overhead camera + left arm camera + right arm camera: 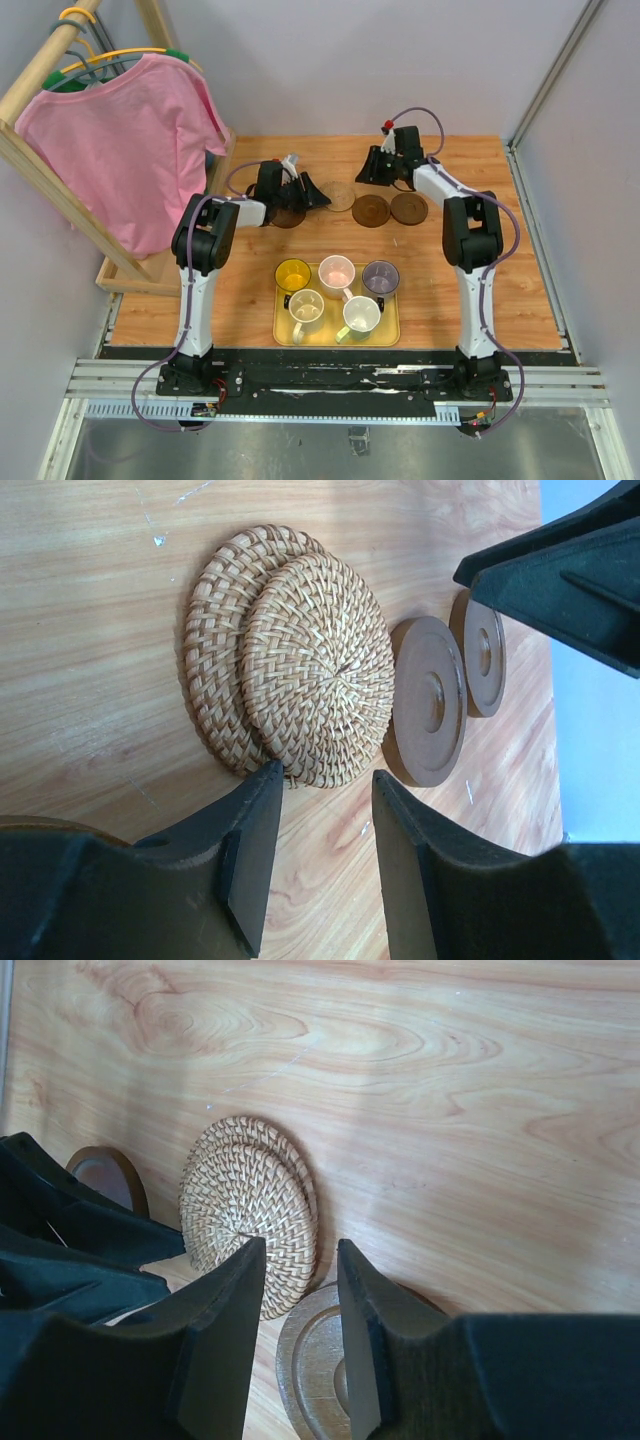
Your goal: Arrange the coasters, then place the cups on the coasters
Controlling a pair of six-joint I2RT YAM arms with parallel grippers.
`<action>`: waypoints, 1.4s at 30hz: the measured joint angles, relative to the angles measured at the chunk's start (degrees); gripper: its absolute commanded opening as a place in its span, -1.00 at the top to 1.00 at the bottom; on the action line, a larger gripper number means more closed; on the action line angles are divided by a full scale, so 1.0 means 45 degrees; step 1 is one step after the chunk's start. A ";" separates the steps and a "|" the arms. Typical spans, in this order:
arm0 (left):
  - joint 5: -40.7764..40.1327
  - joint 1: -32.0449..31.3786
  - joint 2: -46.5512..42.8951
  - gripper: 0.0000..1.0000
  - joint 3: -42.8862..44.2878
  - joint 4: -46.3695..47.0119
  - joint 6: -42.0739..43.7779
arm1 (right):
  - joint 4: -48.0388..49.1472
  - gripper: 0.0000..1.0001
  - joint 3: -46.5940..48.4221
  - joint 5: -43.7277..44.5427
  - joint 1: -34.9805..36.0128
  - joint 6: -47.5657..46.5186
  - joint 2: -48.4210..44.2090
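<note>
The left gripper (325,785) and right gripper (297,1252) hover spread and empty over two woven coasters (300,670) overlapped at upper centre, probably to separate them. Three brown coasters (371,211) flank these; the cups (337,270) wait in the tray (392,322), lower centre.

We record bright, even, diffuse light from above in all three views. On the orange-brown wooden tabletop (500,290) shadows are soft and short. In the left wrist view the overlapping tan woven round coasters (300,670) are sharp, every strand legible; the left gripper (328,777) renders near-black with little surface detail. In the right wrist view a pale sheen crosses the wood grain.
</note>
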 measured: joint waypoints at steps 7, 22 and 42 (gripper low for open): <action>-0.0063 0.0000 0.0015 0.07 0.0204 -0.0287 0.0053 | 0.0505 0.36 0.0000 -0.0937 -0.0384 0.0466 0.0505; -0.0097 0.0000 0.0078 0.07 0.0325 -0.0413 0.0097 | 0.1379 0.47 0.0044 -0.2715 -0.0602 0.1496 0.1627; -0.0112 0.0000 0.0107 0.07 0.0359 -0.0423 0.0092 | 0.2084 0.52 0.0044 -0.3691 -0.0612 0.1996 0.2011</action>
